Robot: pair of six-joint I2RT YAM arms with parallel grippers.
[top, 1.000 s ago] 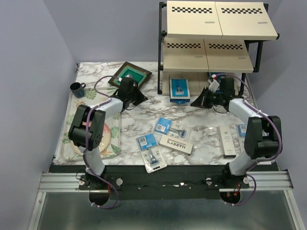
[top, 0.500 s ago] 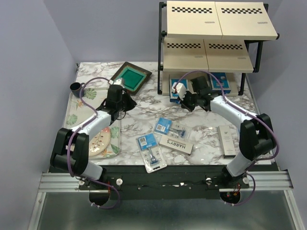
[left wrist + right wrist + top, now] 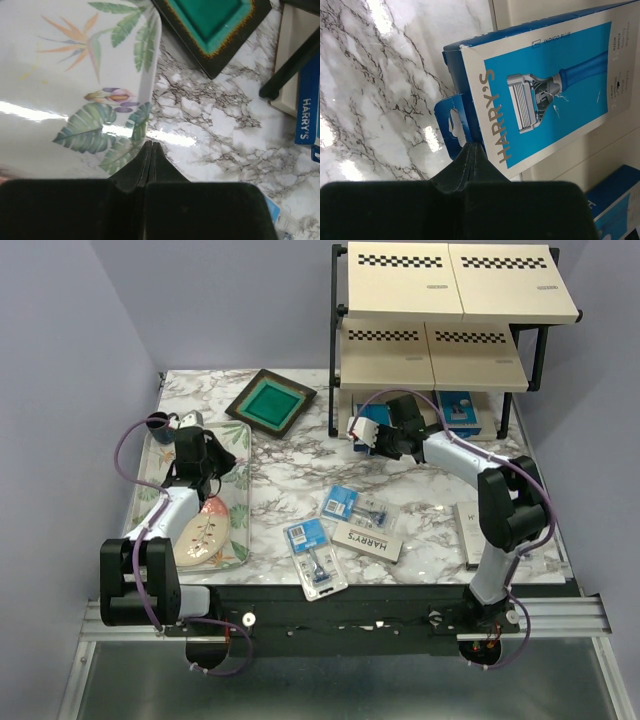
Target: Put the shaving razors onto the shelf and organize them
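The shelf (image 3: 430, 355) stands at the back right. Two dark-blue razor boxes lie on its lowest board, one on the left (image 3: 368, 415) and one on the right (image 3: 460, 408). My right gripper (image 3: 372, 436) is shut, its tips (image 3: 472, 146) touching the near end of the left box (image 3: 545, 85) beside its hang tab. Two blister packs (image 3: 350, 505) (image 3: 315, 555) and two white HARRY'S boxes (image 3: 367, 540) (image 3: 472, 535) lie on the marble. My left gripper (image 3: 230, 468) is shut and empty (image 3: 151, 145) above the floral tray's right edge.
The floral tray (image 3: 200, 540) (image 3: 60, 75) lies at the left with a dark mug (image 3: 158, 423) behind it. A dark frame with a green centre (image 3: 270, 400) (image 3: 215, 25) lies at the back. A black shelf leg (image 3: 295, 65) stands beside the left box.
My right gripper moved down at the left dark-blue box. My left arm swung left, from the green-centred frame to the tray's edge.
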